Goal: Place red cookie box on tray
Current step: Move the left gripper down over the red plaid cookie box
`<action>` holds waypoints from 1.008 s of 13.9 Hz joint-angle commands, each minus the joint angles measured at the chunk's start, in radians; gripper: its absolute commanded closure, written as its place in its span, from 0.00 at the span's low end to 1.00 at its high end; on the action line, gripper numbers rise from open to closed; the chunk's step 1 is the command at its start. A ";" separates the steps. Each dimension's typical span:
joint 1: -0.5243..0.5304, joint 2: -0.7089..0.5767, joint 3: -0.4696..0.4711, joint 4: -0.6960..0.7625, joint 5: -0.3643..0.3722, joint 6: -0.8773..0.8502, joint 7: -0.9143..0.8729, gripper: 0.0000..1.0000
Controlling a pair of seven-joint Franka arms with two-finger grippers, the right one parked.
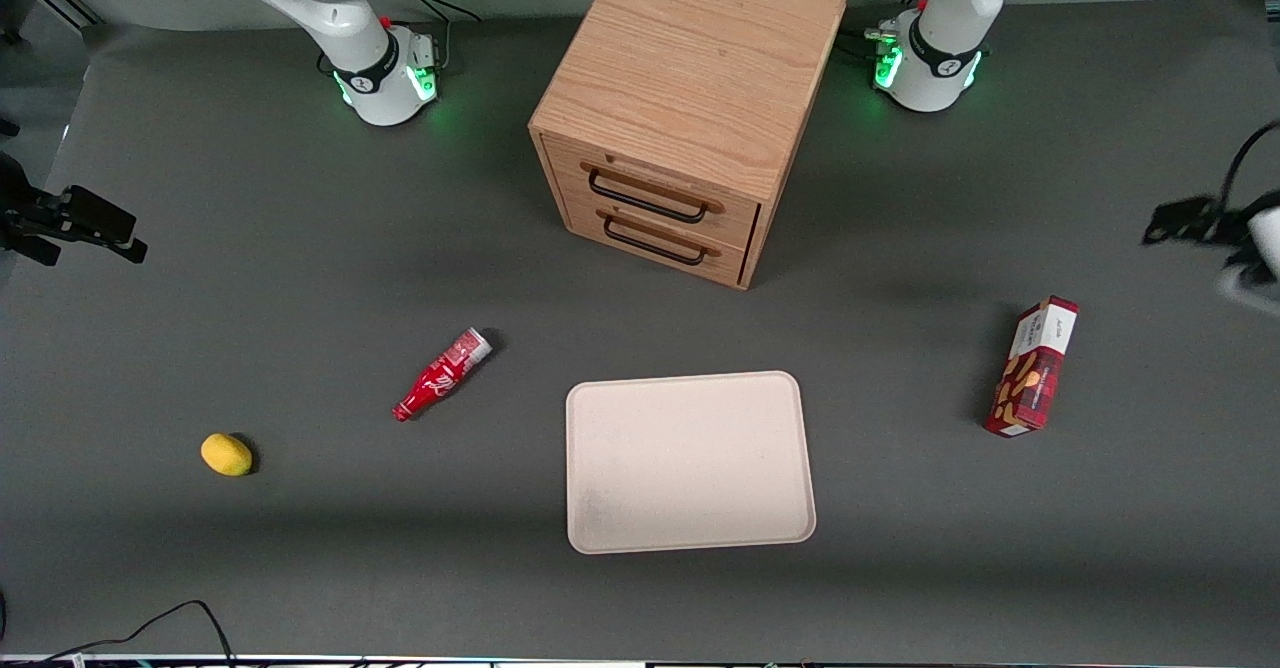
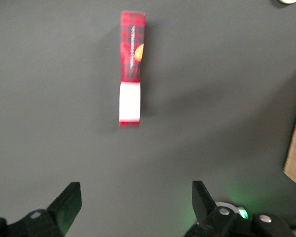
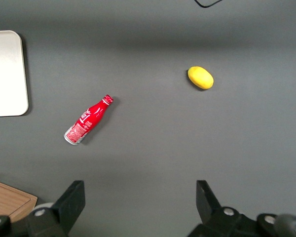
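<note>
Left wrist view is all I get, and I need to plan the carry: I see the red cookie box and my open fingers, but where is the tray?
Observer: The tray lies flat, nearer the front camera than the wooden drawer cabinet. It is well apart from the red cookie box, which lies toward the working arm's end of the table.
Operator: Anything on the tray?
Observer: Nothing. A red bottle lies beside it, toward the parked arm's end.
Operator: And my gripper?
Observer: The gripper, open, hangs above the table, farther from the front camera than the box.
</note>
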 commanded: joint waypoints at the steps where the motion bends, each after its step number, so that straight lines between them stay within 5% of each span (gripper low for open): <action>1: 0.000 0.007 0.001 -0.164 -0.062 0.197 0.058 0.00; 9: -0.008 0.133 -0.008 -0.371 -0.064 0.633 0.073 0.00; 14: -0.009 0.210 -0.022 -0.380 -0.064 0.761 0.073 0.00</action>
